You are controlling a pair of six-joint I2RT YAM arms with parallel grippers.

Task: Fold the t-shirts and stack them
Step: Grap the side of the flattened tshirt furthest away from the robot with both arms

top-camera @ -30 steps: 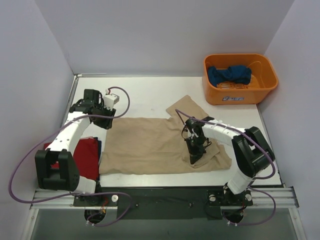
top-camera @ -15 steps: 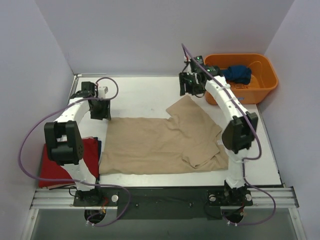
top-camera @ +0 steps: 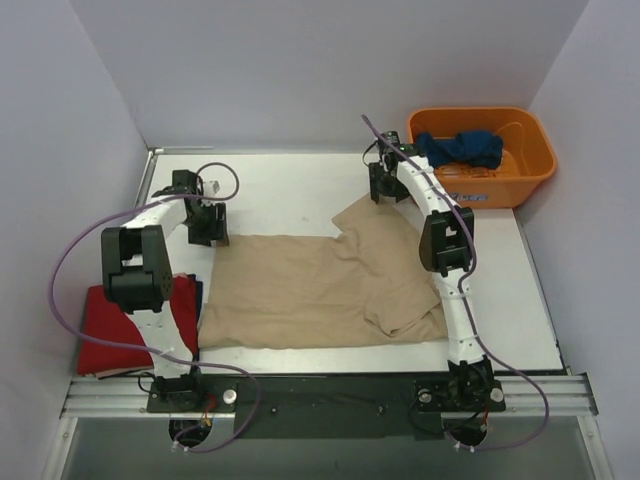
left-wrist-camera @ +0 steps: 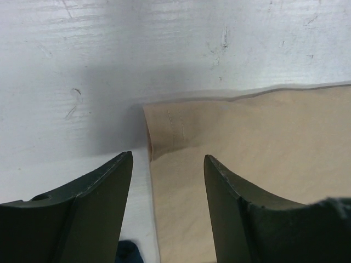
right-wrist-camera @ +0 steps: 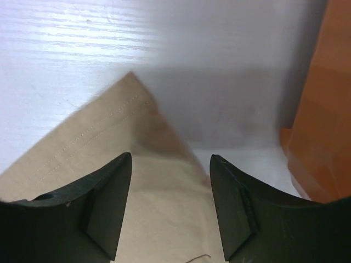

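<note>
While the tan tee (top-camera: 320,290) lies spread flat across the middle of the counter (top-camera: 290,190), one sleeve points toward the far right corner and a flap of cloth is folded over its near right part. Its fabric is smooth, with few wrinkles. A red tee (top-camera: 120,325) lies at the near left, partly hidden by the left arm, with a sliver of dark blue cloth (top-camera: 197,290) showing at its edge next to the tan one. A blue tee (top-camera: 460,148) sits bunched in the orange bin (top-camera: 520,175) at the far right corner.

Left fingers (top-camera: 205,228) hang at the tan tee's far left corner, spread apart with nothing between them; the left wrist view shows the stitched corner (left-wrist-camera: 164,126) lying below the gap. Right fingers (top-camera: 385,185) are likewise released and empty, poised over the tip of the far sleeve (right-wrist-camera: 131,109), close to the bin wall (right-wrist-camera: 323,98). Whether either pair touches the cloth cannot be told.

The counter is white and lightly scuffed, with pale grey-lilac walls (top-camera: 300,70) on three sides and a metal rail (top-camera: 330,395) along the near edge.
</note>
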